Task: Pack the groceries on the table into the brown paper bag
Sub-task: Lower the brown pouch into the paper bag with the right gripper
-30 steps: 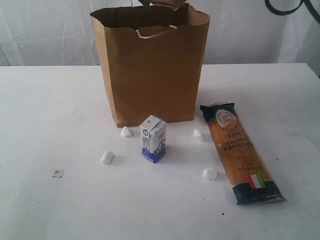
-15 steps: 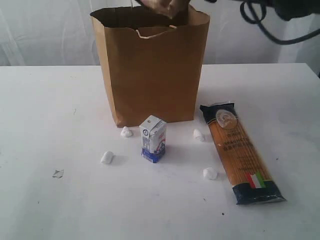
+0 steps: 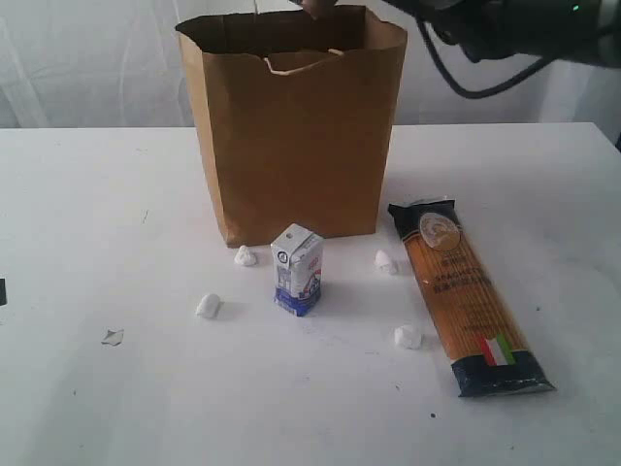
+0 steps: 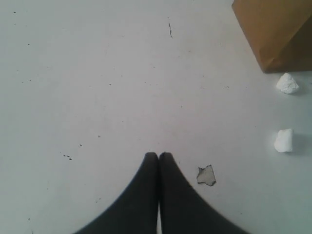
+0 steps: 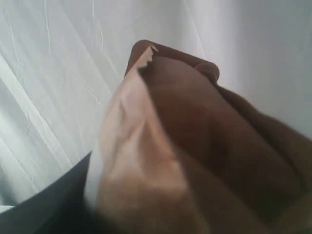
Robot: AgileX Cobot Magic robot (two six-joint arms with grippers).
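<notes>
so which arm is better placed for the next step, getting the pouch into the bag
Right. The right arm holds the pouch above the bag mouth, so it likely only needs to lower and let go. The left end effector is shut and empty, over the table beside the bag.

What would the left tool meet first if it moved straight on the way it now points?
Probably the bare white tabletop: the shut left tool points at it with nothing between. The small grey scrap lies just beside that line, and the brown paper bag is well off it.
</notes>
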